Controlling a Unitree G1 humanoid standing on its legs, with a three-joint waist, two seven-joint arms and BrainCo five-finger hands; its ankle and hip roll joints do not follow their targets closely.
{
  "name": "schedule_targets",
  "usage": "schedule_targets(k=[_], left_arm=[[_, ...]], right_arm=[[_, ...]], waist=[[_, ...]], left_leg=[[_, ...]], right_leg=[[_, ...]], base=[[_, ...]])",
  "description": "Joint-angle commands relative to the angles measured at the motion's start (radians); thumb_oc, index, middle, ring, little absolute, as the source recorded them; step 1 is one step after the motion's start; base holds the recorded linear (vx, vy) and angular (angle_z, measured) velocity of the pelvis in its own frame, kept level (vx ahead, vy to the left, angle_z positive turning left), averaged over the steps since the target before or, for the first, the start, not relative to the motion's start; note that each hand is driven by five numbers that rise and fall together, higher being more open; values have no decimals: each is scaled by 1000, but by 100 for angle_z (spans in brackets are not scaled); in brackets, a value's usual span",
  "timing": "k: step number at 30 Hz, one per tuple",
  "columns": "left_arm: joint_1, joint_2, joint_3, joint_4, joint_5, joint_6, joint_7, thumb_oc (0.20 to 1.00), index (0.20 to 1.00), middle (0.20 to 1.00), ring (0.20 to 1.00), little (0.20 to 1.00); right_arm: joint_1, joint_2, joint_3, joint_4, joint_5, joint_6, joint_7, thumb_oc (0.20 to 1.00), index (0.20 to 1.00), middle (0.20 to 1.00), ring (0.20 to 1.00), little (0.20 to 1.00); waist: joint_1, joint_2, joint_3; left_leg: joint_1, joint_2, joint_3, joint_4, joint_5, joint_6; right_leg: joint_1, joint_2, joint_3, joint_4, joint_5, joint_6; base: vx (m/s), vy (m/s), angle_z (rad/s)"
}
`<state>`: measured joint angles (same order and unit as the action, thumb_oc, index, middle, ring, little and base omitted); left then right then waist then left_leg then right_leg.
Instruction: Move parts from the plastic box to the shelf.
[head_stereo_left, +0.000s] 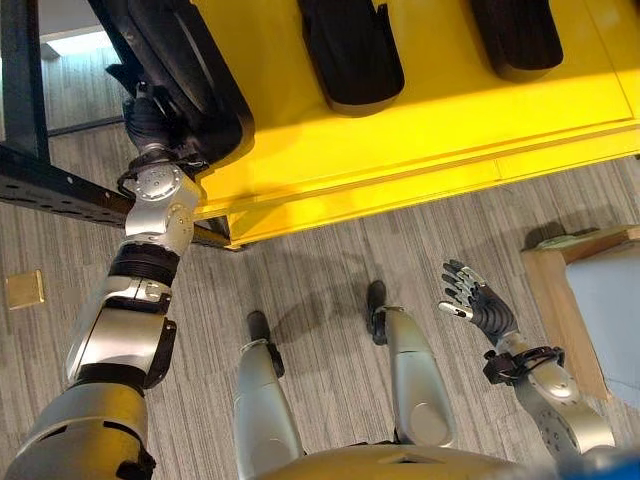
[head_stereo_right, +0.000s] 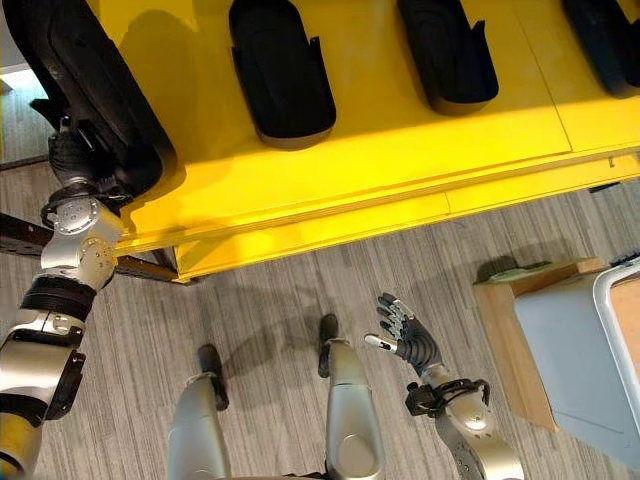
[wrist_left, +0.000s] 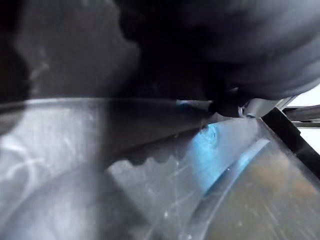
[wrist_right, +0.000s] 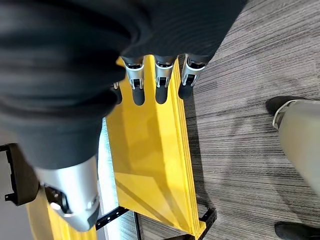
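Shelf (head_stereo_left: 420, 130), yellow, spans the head views. Two black moulded parts (head_stereo_right: 282, 70) and (head_stereo_right: 448, 52) lie on its top, well apart; the end of another part (head_stereo_right: 605, 25) shows at the right edge of the right eye view.

Left hand (head_stereo_left: 148, 118) is raised to the shelf's left end, up against a large black part (head_stereo_left: 175, 60) that lies over that corner and overhangs it. Fingers are closed on the part and grip it. Left wrist view gives dark surfaces at close range, nothing readable about the grasp.

Right hand (head_stereo_right: 403, 335) hangs low over the grey carpet floor (head_stereo_left: 320, 270), well clear of the shelf, fingers straight and spread, holding nothing. Right wrist view confirms: fingers (wrist_right: 160, 80) extended, shelf beyond them.

Plastic box (head_stereo_right: 590, 360), pale grey, sits at the robot's right on a wooden stand (head_stereo_right: 505, 330). Its contents cannot be made out.

Judgement: task partly done. Several parts are on the shelf; the large one looks to be mid-placement at the left end. How many remain in the box cannot be told.
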<state>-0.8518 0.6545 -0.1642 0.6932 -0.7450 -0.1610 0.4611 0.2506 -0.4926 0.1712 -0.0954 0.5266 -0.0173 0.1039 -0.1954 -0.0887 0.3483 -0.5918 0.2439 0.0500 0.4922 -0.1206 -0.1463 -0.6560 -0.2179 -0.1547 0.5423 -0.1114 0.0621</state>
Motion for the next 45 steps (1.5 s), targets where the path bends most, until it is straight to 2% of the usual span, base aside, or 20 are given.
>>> schedule_targets(k=[1, 9, 15, 17, 27, 38, 39, 40, 45], left_arm=[[-55, 32, 40, 19, -38, -38, -16, 200, 200, 200, 200, 200], [-45, 33, 54, 46, -52, -29, -17, 200, 200, 200, 200, 200], [-54, 70, 55, 68, -30, -17, -18, 200, 200, 200, 200, 200], [-78, 112, 39, 88, 6, -6, -21, 200, 200, 200, 200, 200], [-88, 165, 37, 103, 37, 2, -13, 200, 200, 200, 200, 200], [-58, 169, 58, 125, 63, 26, -23, 200, 200, 200, 200, 200], [-61, 172, 56, 132, 69, 28, -24, 470, 470, 470, 470, 470], [-64, 172, 56, 135, 69, 28, -25, 1000, 1000, 1000, 1000, 1000], [-84, 168, 44, 142, 51, 28, -35, 1000, 1000, 1000, 1000, 1000]], right_arm=[[24, -39, -9, -53, 36, -23, -4, 1000, 1000, 1000, 1000, 1000], [17, -39, -8, -51, 49, -21, -11, 1000, 1000, 1000, 1000, 1000], [24, -49, -20, -51, 56, -19, -6, 1000, 1000, 1000, 1000, 1000], [29, -55, -25, -50, 65, -19, 0, 1000, 1000, 1000, 1000, 1000], [43, -63, -36, -52, 81, -17, 14, 1000, 1000, 1000, 1000, 1000], [51, -78, -41, -59, 84, -12, 28, 1000, 1000, 1000, 1000, 1000], [53, -80, -44, -60, 84, -13, 28, 1000, 1000, 1000, 1000, 1000], [54, -82, -47, -61, 83, -13, 29, 1000, 1000, 1000, 1000, 1000], [55, -92, -53, -62, 83, -14, 29, 1000, 1000, 1000, 1000, 1000]], waist=[[3, 8, -19], [8, 1, -13], [11, -6, -13], [11, -7, -15], [19, -7, -17], [26, -9, -16], [26, -9, -17], [26, -9, -17], [26, -7, -18]], left_leg=[[-32, 36, -9, 11, 5, -10], [-61, 35, -13, 26, 3, -5], [-81, 33, -14, 40, -3, -3], [-91, 33, -13, 48, -7, -2], [-117, 29, -17, 64, -14, 3], [-139, 29, -21, 78, -16, 3], [-141, 29, -21, 79, -17, 3], [-141, 29, -21, 80, -17, 3], [-147, 28, -26, 84, -17, 4]], right_leg=[[66, -61, 40, -6, -43, 90], [44, -63, 41, -6, -36, 92], [29, -64, 45, -4, -32, 93], [22, -64, 47, -6, -28, 95], [6, -69, 49, -3, -23, 99], [-13, -69, 47, 12, -28, 95], [-15, -69, 47, 12, -28, 95], [-16, -69, 47, 13, -29, 95], [-27, -69, 51, 23, -30, 94]], base=[[0, 0, 0], [0, 0, 0], [0, 0, 0], [0, 0, 0], [0, 0, 0], [0, 0, 0], [0, 0, 0], [0, 0, 0], [0, 0, 0]])
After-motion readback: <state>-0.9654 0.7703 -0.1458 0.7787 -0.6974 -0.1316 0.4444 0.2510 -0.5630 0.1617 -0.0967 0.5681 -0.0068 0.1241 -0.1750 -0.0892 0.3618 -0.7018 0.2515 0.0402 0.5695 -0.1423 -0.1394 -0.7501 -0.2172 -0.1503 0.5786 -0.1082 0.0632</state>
